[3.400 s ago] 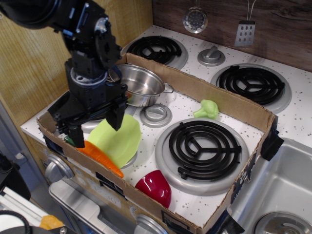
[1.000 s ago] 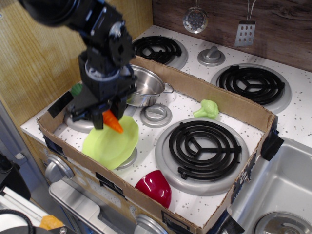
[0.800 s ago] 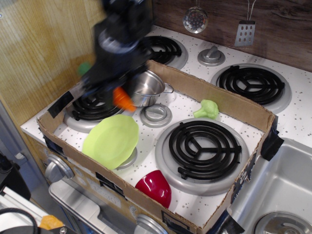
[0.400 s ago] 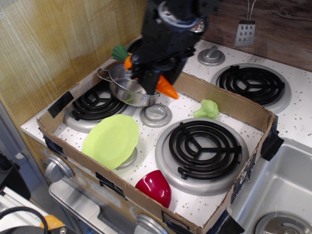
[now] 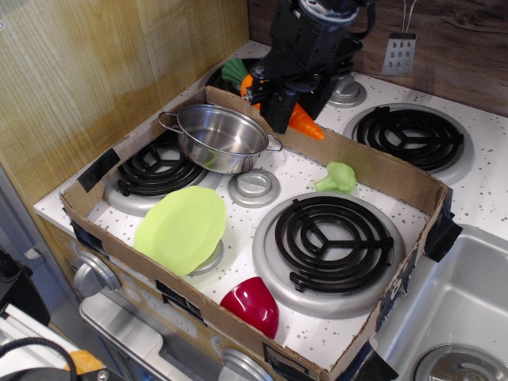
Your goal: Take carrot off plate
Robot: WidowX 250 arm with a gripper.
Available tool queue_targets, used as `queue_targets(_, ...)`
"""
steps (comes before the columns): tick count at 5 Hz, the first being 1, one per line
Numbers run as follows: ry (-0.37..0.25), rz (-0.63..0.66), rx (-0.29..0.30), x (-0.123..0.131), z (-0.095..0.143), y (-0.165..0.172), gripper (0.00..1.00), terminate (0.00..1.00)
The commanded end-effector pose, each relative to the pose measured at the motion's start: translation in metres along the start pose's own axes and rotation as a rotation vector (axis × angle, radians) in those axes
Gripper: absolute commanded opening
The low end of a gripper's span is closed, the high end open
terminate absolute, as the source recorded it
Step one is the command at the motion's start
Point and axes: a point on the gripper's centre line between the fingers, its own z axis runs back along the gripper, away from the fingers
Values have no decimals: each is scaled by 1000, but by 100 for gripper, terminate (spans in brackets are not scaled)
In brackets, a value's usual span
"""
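My gripper [image 5: 278, 99] is shut on the orange carrot [image 5: 305, 125] and holds it in the air above the far wall of the cardboard box. The carrot's orange tip points right and down, and its green top [image 5: 232, 71] sticks out to the left. The lime-green plate [image 5: 181, 228] lies empty at the front left of the box, far from the gripper.
A steel pot [image 5: 221, 139] stands just left of and below the gripper. A light green broccoli toy [image 5: 337, 177] lies on the box floor, a dark red bowl [image 5: 252, 306] at the front. The cardboard box wall [image 5: 361, 163] rings the stove burners [image 5: 332, 232]. A sink [image 5: 456, 305] is at the right.
My gripper lifted the carrot off the plate, carried it up and to the right past the pot, and now holds it over the far box wall. The plate is left empty.
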Motion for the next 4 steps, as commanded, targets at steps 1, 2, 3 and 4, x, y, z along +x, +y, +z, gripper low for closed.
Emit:
queue_targets(1, 61, -78, -124, -25, -11, -22, 0, 0)
queue_targets(2, 100, -143, -72, -34, -14, -18, 0, 0)
queue_targets(3, 63, -275, -101, -39, -21, -14, 0, 0)
queue_targets(4, 48, -425, -116, -44, -26, -3, 0, 0)
